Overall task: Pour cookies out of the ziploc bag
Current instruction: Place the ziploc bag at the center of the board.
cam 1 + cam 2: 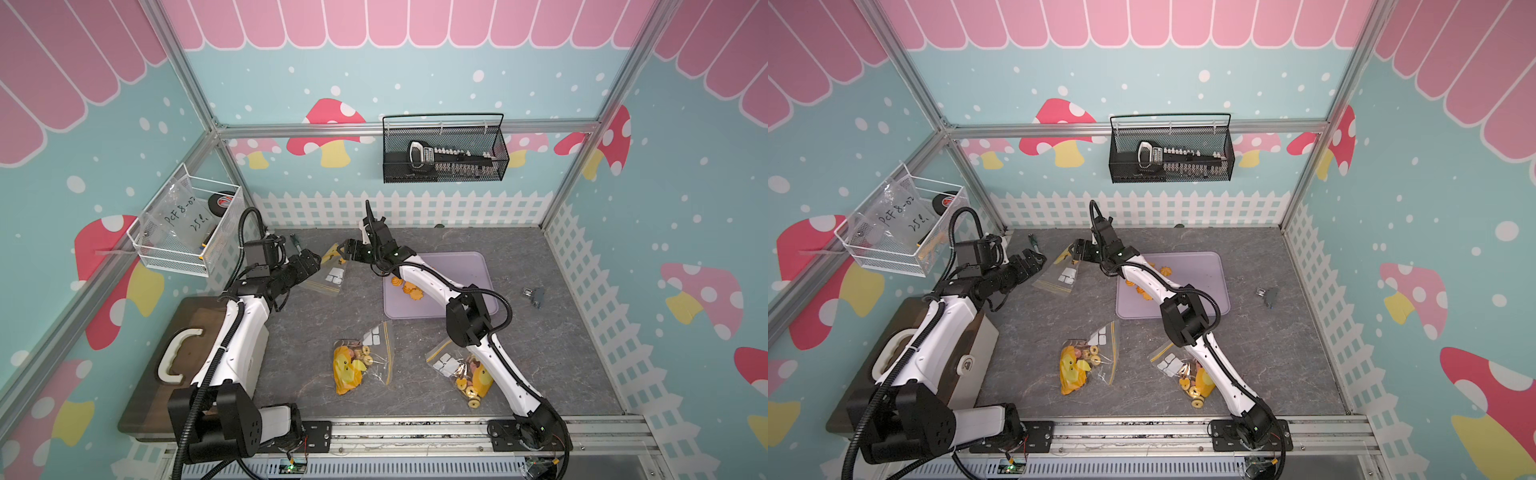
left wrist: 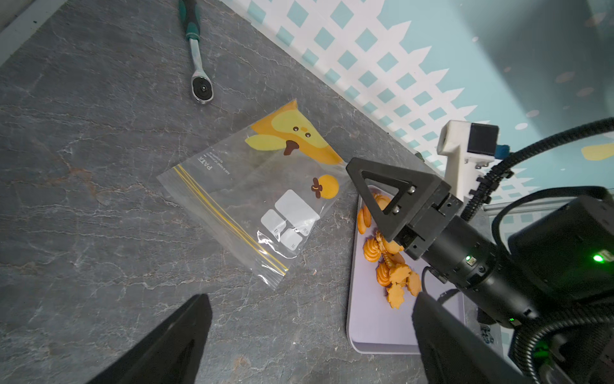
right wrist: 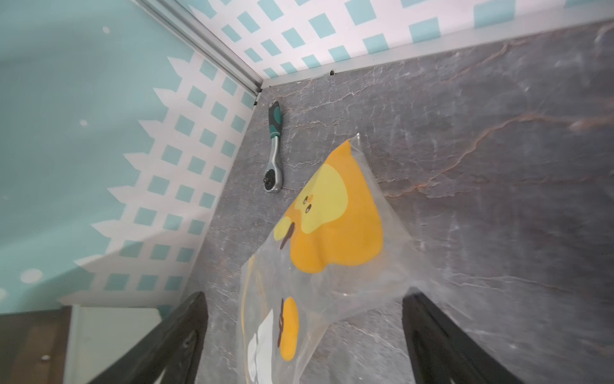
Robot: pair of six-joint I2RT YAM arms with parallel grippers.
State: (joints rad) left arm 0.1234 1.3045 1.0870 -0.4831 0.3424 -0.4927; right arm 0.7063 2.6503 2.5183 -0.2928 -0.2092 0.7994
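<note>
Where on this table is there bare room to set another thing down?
Free: the front right corner, between the right-hand full bag and the fence wall; also the strip behind the tray. Crowded: the back left, around the empty bag and ratchet.

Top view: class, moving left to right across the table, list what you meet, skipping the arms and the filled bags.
Wooden box → empty bag → tray → small grey object.
</note>
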